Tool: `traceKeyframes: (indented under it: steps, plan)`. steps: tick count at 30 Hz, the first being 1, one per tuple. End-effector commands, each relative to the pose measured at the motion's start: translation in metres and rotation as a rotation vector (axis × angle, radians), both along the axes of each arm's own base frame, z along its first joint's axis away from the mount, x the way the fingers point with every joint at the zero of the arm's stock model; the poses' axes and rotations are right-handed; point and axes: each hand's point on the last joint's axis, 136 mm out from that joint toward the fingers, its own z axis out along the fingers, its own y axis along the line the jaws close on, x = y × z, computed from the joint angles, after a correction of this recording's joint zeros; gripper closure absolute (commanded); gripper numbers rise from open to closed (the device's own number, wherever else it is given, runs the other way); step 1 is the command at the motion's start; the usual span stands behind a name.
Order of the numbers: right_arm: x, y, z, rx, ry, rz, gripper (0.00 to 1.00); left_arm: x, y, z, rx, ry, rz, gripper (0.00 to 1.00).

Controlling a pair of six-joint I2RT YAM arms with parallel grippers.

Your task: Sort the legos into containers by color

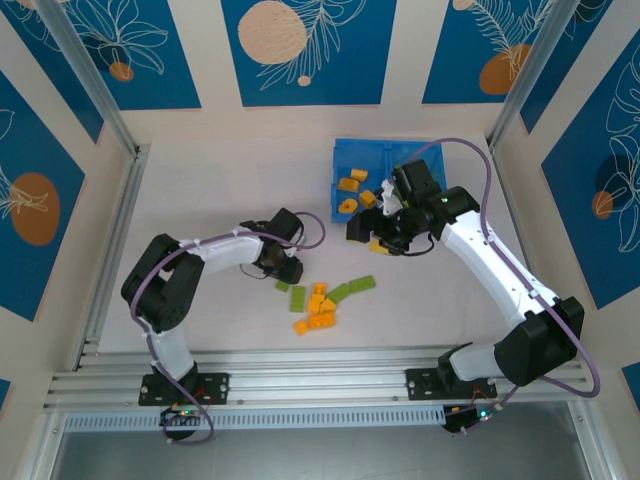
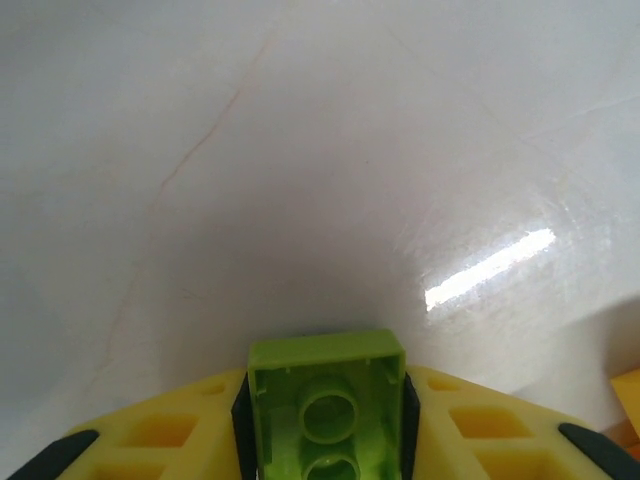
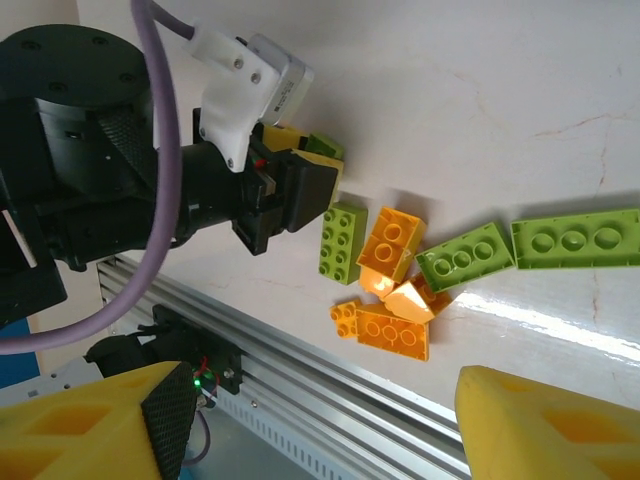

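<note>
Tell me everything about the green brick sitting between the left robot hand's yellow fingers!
The green brick is a small, chunky block of shiny light-green plastic. Its hollow side faces the left wrist camera, showing thin walls and two round tubes inside. It sits snugly in the left gripper, with the dark pads of the yellow fingers pressed against its two sides. The white marbled table lies beyond it; whether the brick touches the table can't be told.

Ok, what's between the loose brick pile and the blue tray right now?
Mostly bare tabletop, seen in the top view. The right gripper hangs open over that stretch, just short of the near edge of the tray.
</note>
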Motion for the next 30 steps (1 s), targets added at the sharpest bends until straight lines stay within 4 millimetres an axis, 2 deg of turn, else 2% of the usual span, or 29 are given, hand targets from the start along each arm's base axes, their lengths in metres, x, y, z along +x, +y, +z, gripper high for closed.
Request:
traceKeyframes:
  steps: [1, 4, 7, 12, 15, 17, 19, 23, 28, 30]
  plan:
    - [-0.004, 0.003, 0.010, 0.011, 0.003, 0.002, 0.29, -0.004, 0.017, -0.014, 0.076, 0.014, 0.022, 0.64]
    - [-0.003, 0.002, 0.014, 0.010, -0.010, -0.003, 0.29, 0.003, 0.011, 0.010, 0.032, -0.037, 0.028, 0.67]
    - [0.002, -0.003, 0.020, -0.006, -0.045, -0.036, 0.29, 0.014, -0.008, 0.057, -0.084, -0.112, 0.019, 0.68]
    - [0.011, -0.026, 0.036, -0.052, -0.154, -0.159, 0.29, 0.037, -0.055, 0.155, -0.318, -0.304, -0.065, 0.69]
    - [0.015, -0.047, 0.041, -0.076, -0.196, -0.268, 0.29, 0.057, -0.089, 0.198, -0.427, -0.393, -0.114, 0.69]
    - [0.015, -0.064, 0.042, -0.094, -0.215, -0.352, 0.28, 0.072, -0.112, 0.219, -0.484, -0.440, -0.140, 0.69]
    - [0.012, -0.081, 0.043, -0.122, -0.234, -0.440, 0.27, 0.086, -0.138, 0.236, -0.528, -0.485, -0.169, 0.69]
    - [0.001, -0.115, 0.043, -0.181, -0.277, -0.593, 0.25, 0.115, -0.190, 0.256, -0.591, -0.571, -0.233, 0.69]
    - [-0.015, -0.130, 0.042, -0.173, -0.310, -0.645, 0.23, 0.138, -0.258, 0.269, -0.678, -0.663, -0.338, 0.69]
    - [-0.022, -0.135, 0.040, -0.183, -0.309, -0.657, 0.23, 0.147, -0.284, 0.265, -0.698, -0.713, -0.384, 0.69]
